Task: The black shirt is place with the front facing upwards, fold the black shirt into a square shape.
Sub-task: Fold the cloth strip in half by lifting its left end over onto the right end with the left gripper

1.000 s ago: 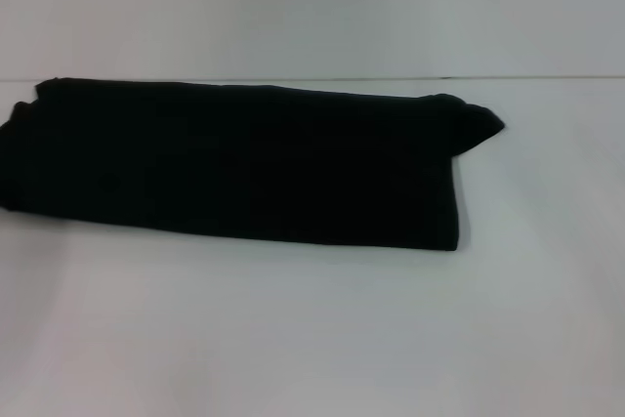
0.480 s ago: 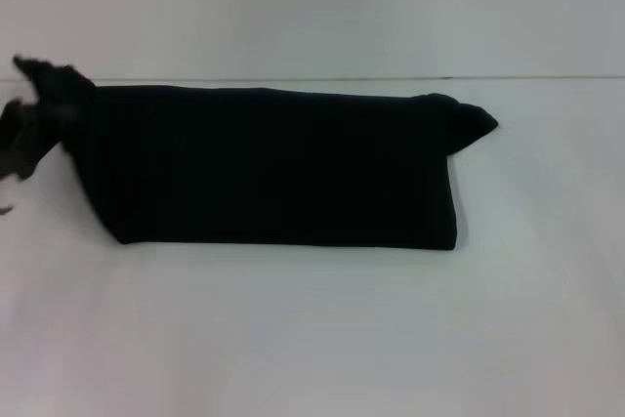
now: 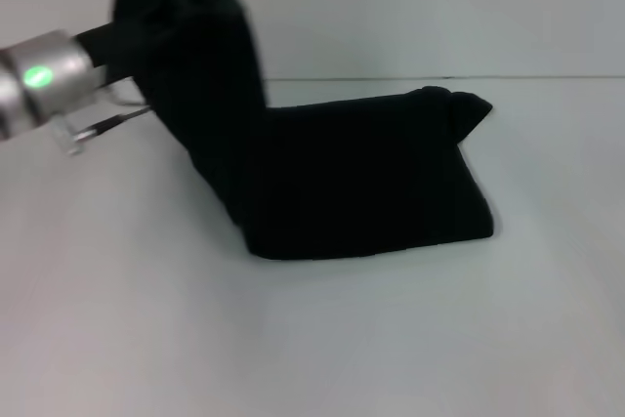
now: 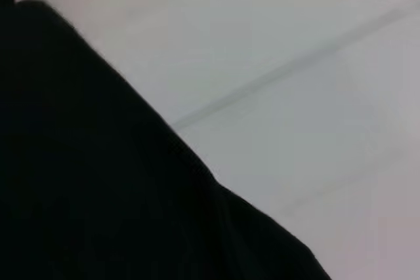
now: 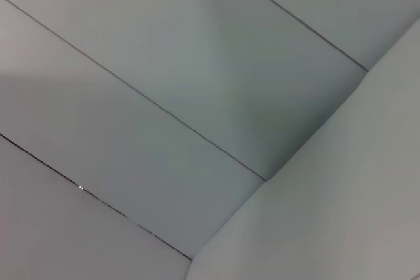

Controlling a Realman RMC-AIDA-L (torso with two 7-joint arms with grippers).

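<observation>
one arm doing the work on my end: the left arm comes in from the upper left of the head frame, silver wrist cuff with a green light on it, and the left hand (image 3: 146, 31) is buried in the raised end of the black shirt (image 3: 332, 178). i can't actually make out the fingers since they're lost against the dark cloth, but that end of the shirt hangs off the hand well clear of the worktop (image 3: 391, 339), so it's clamped on the fabric.

the shirt itself sits in the middle of the head frame as a folded band. its right half lies flat on the white worktop, with a small bunched corner poking out at the upper right end, just under the line where the worktop meets the wall. the left half rises in a steep sheet up to the upper left, blurred.

left wrist view is mostly black cloth (image 4: 98, 181) filling the lower left, with pale worktop across the rest.

right hand isn't anywhere in the head frame, and its wrist camera only gives me pale panels with thin seams.
</observation>
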